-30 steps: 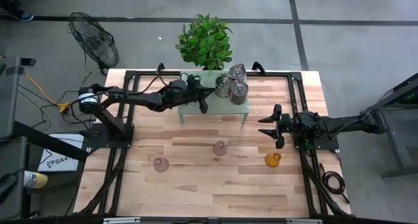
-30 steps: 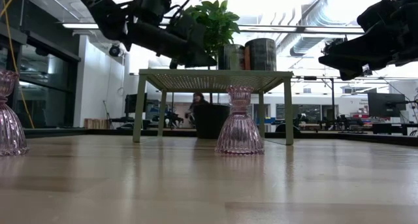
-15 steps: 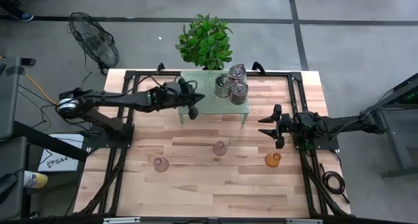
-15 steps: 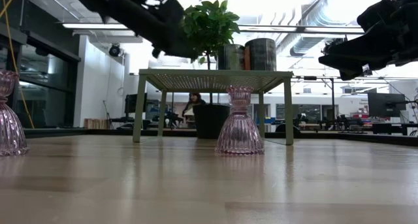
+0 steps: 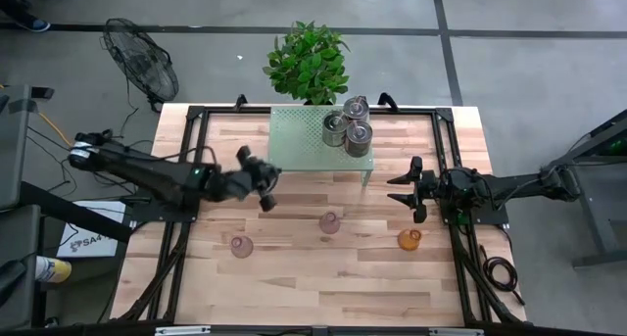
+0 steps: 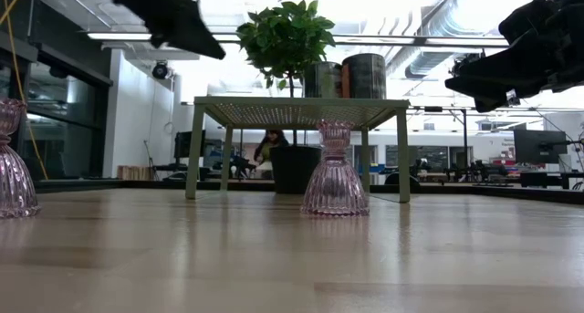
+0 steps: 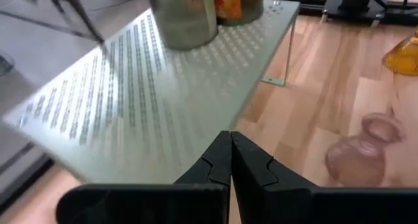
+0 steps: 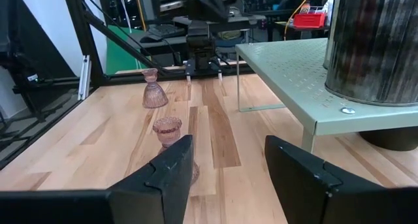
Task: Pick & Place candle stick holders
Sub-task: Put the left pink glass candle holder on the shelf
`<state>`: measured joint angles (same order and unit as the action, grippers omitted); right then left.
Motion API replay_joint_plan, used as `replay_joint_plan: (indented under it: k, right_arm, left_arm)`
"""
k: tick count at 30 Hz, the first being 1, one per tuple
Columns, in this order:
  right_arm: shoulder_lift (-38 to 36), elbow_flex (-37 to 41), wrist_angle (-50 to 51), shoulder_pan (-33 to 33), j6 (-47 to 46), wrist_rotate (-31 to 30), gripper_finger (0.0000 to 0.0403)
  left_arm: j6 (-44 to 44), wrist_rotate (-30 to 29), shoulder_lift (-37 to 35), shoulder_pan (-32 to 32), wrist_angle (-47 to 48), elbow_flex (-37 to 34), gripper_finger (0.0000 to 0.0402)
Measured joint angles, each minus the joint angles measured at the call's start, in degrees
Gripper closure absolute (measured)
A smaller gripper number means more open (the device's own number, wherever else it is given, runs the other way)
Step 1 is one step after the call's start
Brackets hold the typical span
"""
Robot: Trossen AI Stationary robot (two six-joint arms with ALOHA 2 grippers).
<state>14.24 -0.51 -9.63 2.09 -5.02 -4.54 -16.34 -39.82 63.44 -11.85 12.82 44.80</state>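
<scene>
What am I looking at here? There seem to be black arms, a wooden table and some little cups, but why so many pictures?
These are four cameras on one moment. One looks straight down, one sits at table-top height, and one rides on each arm's wrist.

The machine is a robot with two dark arms, each ending in a two-finger claw. The left claw is shut and holds nothing; it hovers above the wood near the green shelf. The right claw waits open at the table's right side, also empty.

On the wooden table stand two pink glass holders and an amber holder. Three silver holders stand together on the shelf. A potted plant is behind the shelf.
</scene>
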Motion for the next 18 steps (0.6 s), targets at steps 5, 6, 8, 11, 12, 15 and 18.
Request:
replay_joint_plan:
  k: [5, 6, 8, 11, 12, 15, 18]
  right_arm:
    - [0.0, 0.0, 0.1, 0.0, 0.0, 0.0, 0.0217]
    - [0.0, 0.0, 0.0, 0.0, 0.0, 0.0, 0.0217]
    - [0.0, 0.0, 0.0, 0.0, 0.0, 0.0, 0.0217]
    - [0.0, 0.0, 0.0, 0.0, 0.0, 0.0, 0.0217]
    - [0.0, 0.0, 0.1, 0.0, 0.0, 0.0, 0.0217]
    - [0.0, 0.0, 0.1, 0.0, 0.0, 0.0, 0.0217]
    - [0.0, 0.0, 0.1, 0.0, 0.0, 0.0, 0.0217]
  left_arm:
    - [-10.1, -8.3, -2.0, -9.2, 1.9, -3.6, 0.0401]
    - [-11.9, -10.2, -2.1, -11.1, 2.5, -4.1, 0.0402]
    - [-16.2, -13.7, -2.1, -15.1, 4.0, -4.9, 0.0401]
    - [-22.1, -16.6, -2.2, -20.7, 6.9, -5.6, 0.0401]
    - [-24.0, -17.4, -2.2, -22.5, 8.2, -5.7, 0.0401]
    - [-30.2, -20.7, -2.2, -28.0, 11.5, -5.8, 0.0401]
    - [-36.7, -25.7, -2.2, -33.4, 14.7, -5.8, 0.0401]
